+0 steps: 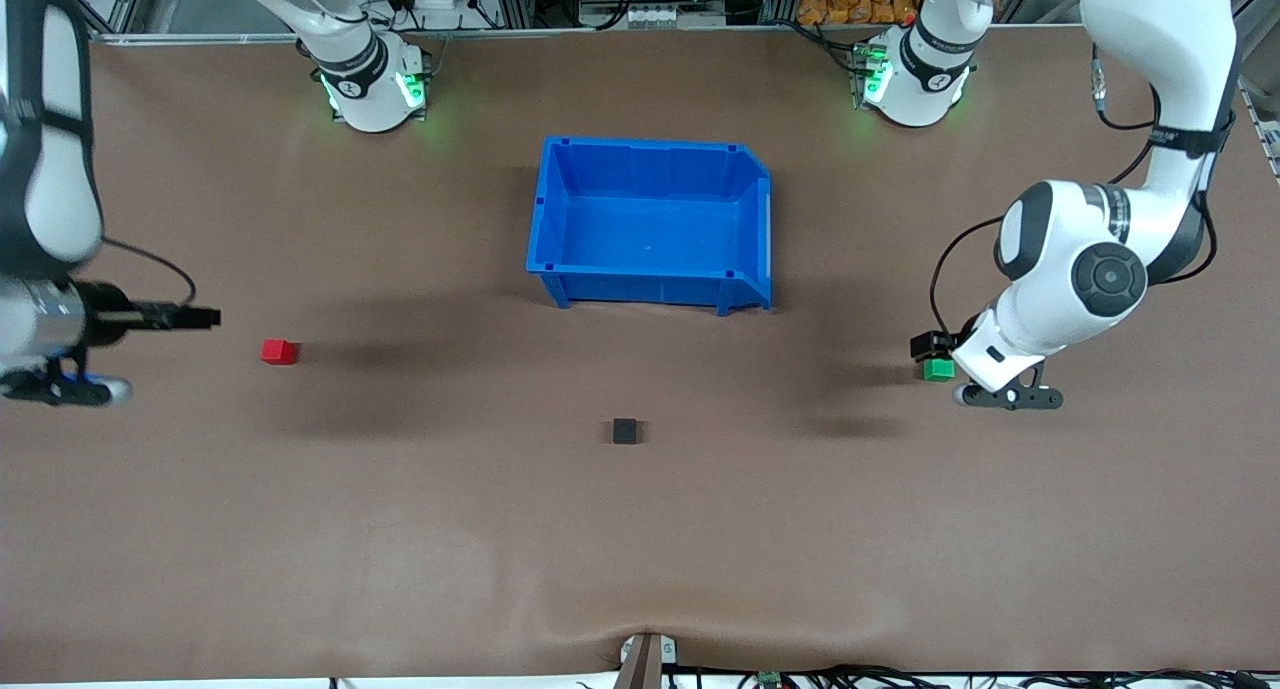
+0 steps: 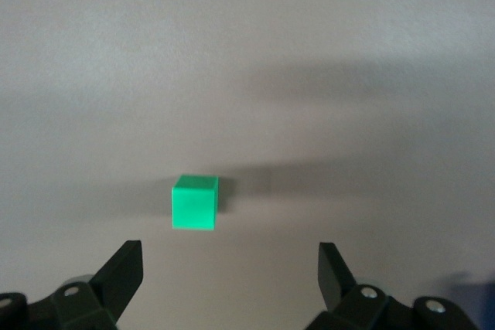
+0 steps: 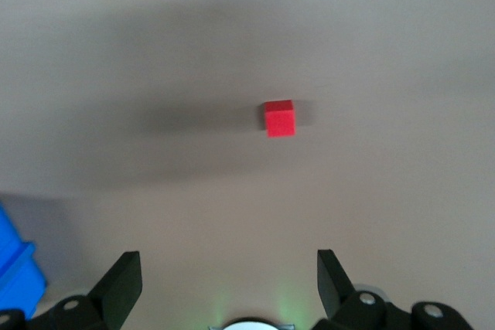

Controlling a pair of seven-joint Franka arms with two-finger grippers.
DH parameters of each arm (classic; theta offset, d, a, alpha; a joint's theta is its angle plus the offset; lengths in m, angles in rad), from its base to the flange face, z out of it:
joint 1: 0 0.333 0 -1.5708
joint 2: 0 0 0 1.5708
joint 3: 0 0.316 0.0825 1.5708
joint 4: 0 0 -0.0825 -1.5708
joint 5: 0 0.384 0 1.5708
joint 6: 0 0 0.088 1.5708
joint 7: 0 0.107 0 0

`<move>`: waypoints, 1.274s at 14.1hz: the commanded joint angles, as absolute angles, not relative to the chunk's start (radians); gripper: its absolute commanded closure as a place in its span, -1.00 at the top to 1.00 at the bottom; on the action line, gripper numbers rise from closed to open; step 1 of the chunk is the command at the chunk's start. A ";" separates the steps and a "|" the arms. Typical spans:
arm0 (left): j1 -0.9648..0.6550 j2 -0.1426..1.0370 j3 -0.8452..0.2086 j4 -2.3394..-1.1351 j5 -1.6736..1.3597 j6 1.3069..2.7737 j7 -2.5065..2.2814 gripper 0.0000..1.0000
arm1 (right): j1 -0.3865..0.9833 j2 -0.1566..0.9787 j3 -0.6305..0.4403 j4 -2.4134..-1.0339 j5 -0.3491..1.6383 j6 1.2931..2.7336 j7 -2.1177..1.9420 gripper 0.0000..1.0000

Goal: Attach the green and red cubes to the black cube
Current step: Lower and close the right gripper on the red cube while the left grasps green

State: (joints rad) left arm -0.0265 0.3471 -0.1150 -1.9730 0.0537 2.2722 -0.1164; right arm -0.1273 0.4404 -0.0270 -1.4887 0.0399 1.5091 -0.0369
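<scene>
The green cube [image 1: 938, 370] lies on the table toward the left arm's end. My left gripper [image 1: 930, 346] hangs just over it, open and empty; in the left wrist view the gripper [image 2: 230, 256] has the green cube [image 2: 194, 202] just ahead of its spread fingertips. The red cube [image 1: 279, 351] lies toward the right arm's end. My right gripper [image 1: 205, 317] is beside it, up in the air, open and empty; in the right wrist view the gripper [image 3: 229, 264] shows the red cube [image 3: 279, 118] well ahead. The black cube [image 1: 626, 430] sits alone mid-table, nearer the front camera.
A blue bin [image 1: 650, 224] with nothing in it stands mid-table, farther from the front camera than the black cube; its corner shows in the right wrist view [image 3: 15, 276]. The brown table [image 1: 640, 569] is bare around the cubes.
</scene>
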 commanded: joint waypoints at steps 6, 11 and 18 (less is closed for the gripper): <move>0.002 0.469 -0.114 -1.956 0.060 2.362 -0.204 1.00 | -0.152 0.615 -0.012 -1.541 0.018 1.667 -0.049 1.00; 0.005 0.515 -0.117 -1.956 0.211 2.362 -0.183 1.00 | -0.170 0.658 -0.012 -1.643 -0.011 1.862 -0.118 0.62; 0.012 0.532 -0.120 -1.960 0.219 2.364 -0.176 1.00 | -0.170 0.686 -0.014 -1.723 -0.014 1.991 -0.120 0.29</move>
